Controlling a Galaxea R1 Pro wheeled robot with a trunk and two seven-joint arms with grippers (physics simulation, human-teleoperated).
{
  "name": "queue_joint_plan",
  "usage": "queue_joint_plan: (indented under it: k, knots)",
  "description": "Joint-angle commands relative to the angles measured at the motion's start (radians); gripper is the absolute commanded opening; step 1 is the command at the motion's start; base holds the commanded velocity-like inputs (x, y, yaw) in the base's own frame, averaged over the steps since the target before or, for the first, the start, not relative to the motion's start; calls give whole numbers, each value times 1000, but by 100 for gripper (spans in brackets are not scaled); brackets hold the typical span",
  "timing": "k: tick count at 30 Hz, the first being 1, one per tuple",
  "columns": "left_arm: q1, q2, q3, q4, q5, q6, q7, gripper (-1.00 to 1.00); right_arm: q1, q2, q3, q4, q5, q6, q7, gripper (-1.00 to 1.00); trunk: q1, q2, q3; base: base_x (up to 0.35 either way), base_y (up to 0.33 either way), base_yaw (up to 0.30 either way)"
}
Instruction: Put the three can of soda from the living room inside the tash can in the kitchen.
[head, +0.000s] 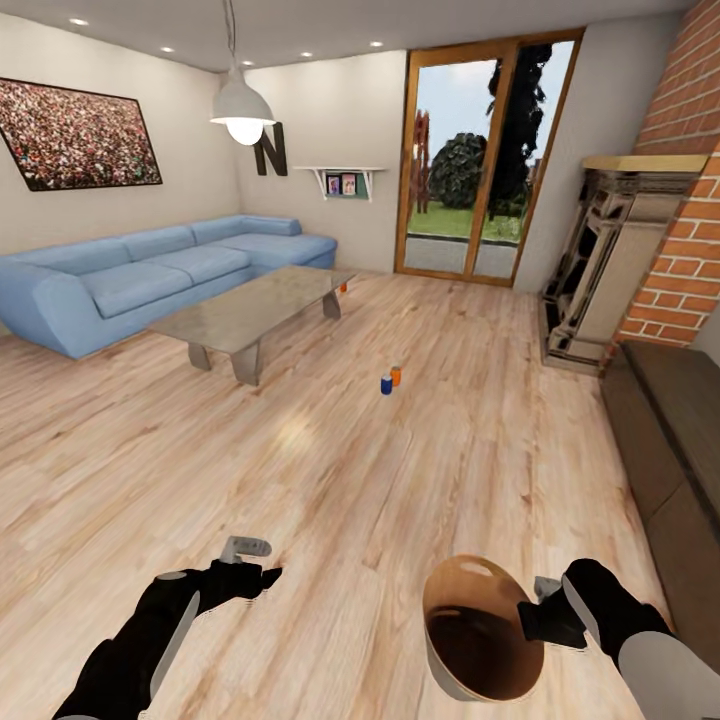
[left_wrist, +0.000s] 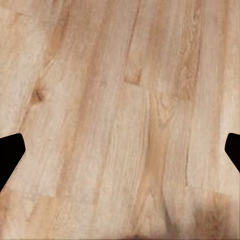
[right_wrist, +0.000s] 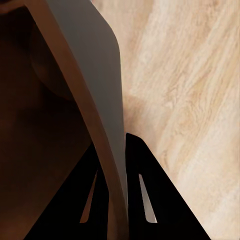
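Living room, pale wood floor (head: 400, 480); left tool (left_wrist: 120, 150) apart, empty; right tool (right_wrist: 116, 200) clamped on tash can (head: 480, 640) rim.

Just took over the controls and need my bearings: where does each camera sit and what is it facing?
Head view: on the head, facing forward and down over the living room floor; both arms, left hand, right hand holding the trash can.
Left wrist view: looks down at bare floor past two black fingertips.
Right wrist view: along fingers clamping the trash can's rim.
Shared: the wood floor, and the trash can.
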Motion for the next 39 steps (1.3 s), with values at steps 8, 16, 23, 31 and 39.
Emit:
queue_joint_plan:
  k: [8,16,23,31,39]
  knots:
    - [0,0,1,0,0,0,0,100,0,0,-3,-1,-26,3,8,-100,0,0,-3,324,0,-85]
    - [0,0,1,0,0,0,0,100,0,0,-2,2,-25,3,7,-100,0,0,-4,324,0,-218]
    - [0,0,1,0,0,0,0,100,0,2,-2,5,-25,3,7,-100,0,0,-4,324,0,-238]
    - [0,0,-1,0,0,0,-1,100,0,8,3,6,-18,4,6,-100,0,0,-4,324,0,-177]
    - [0,0,0,27,0,0,0,100,0,11,7,1,-18,5,5,-100,0,0,-4,324,0,-12]
